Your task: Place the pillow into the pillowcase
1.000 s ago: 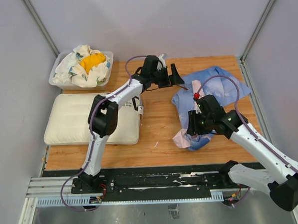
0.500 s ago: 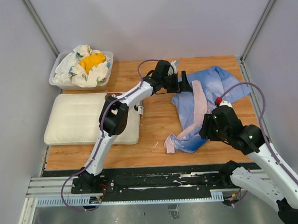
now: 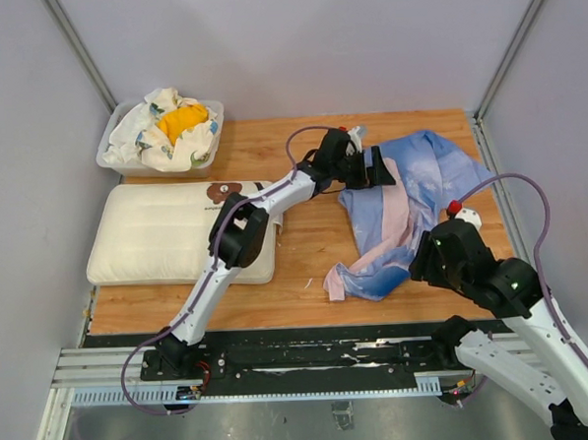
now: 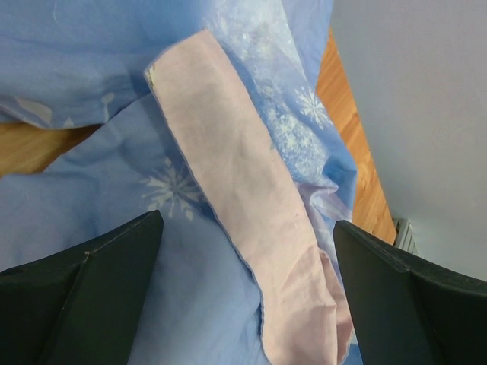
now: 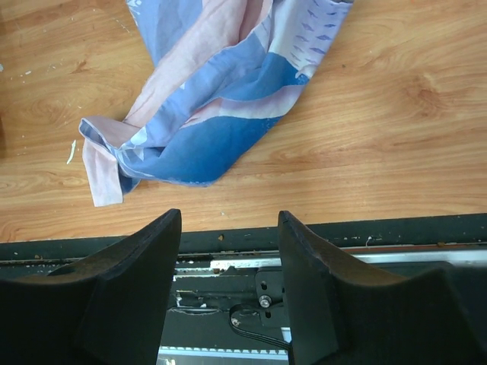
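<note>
The light-blue pillowcase (image 3: 411, 189) lies crumpled at the right of the table, a pale pink strip of its reverse folded over it (image 4: 243, 190). It also shows in the right wrist view (image 5: 221, 91). The cream-white pillow (image 3: 161, 232) with a brown bear face lies flat at the left. My left gripper (image 3: 382, 166) is open and hovers just above the pillowcase's upper left part, holding nothing (image 4: 247, 304). My right gripper (image 3: 427, 264) is open and empty at the pillowcase's near right edge; in its wrist view (image 5: 228, 289) it hangs over the table's front edge.
A clear bin (image 3: 108, 149) with a white-and-yellow cloth bundle (image 3: 171, 123) stands at the back left. The black front rail (image 3: 321, 352) runs along the near edge. Grey walls close the sides and back.
My left gripper has reached right, from the table's middle to over the pillowcase. My right arm has drawn back toward the near right, and the pillowcase has spread out with a tail trailing left.
</note>
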Robot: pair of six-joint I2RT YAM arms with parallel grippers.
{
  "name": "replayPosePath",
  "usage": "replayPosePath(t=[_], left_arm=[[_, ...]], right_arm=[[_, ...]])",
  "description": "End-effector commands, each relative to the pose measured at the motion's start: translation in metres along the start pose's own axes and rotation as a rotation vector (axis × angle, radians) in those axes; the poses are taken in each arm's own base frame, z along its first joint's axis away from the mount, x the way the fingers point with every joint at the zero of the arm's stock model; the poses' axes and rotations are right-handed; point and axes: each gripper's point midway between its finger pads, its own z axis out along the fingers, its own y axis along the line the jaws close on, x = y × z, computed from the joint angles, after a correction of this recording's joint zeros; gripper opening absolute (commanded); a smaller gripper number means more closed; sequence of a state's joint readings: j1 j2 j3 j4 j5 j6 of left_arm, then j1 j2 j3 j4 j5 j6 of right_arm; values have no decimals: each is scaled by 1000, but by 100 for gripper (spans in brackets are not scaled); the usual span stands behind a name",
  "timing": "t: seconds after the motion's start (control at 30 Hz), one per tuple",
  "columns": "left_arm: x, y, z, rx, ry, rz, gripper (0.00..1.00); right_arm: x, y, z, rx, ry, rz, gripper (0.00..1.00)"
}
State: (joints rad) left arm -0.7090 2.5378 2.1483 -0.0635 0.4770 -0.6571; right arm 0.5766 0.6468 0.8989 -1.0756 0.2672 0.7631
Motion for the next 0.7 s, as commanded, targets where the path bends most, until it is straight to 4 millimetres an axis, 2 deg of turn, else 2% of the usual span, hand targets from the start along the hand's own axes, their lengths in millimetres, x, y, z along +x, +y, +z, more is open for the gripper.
replayPosePath(t=[0.0, 0.17, 0.27, 0.37, 0.5, 0.57, 0.67], left_arm=[[-21, -4, 14, 32, -112, -10, 99], [-31, -2, 25, 65, -177, -39, 99], [-33, 6, 34, 63, -207, -67, 99], [-32, 11, 39, 77, -230, -93, 93], [-36, 12, 40, 101, -276, -123, 74], [-41, 10, 38, 109, -298, -123, 54], [-47, 6, 35, 118, -328, -122, 37]], right_arm=[[-9, -11, -12, 43, -36, 43, 55], [-8, -13, -16, 52, -34, 46, 55], [-9, -14, -18, 53, -36, 50, 55], [-9, -16, -19, 64, -36, 47, 55], [-7, -20, -20, 77, -31, 45, 55], [-5, -22, -20, 83, -27, 46, 55], [-3, -24, -19, 89, -24, 45, 55]])
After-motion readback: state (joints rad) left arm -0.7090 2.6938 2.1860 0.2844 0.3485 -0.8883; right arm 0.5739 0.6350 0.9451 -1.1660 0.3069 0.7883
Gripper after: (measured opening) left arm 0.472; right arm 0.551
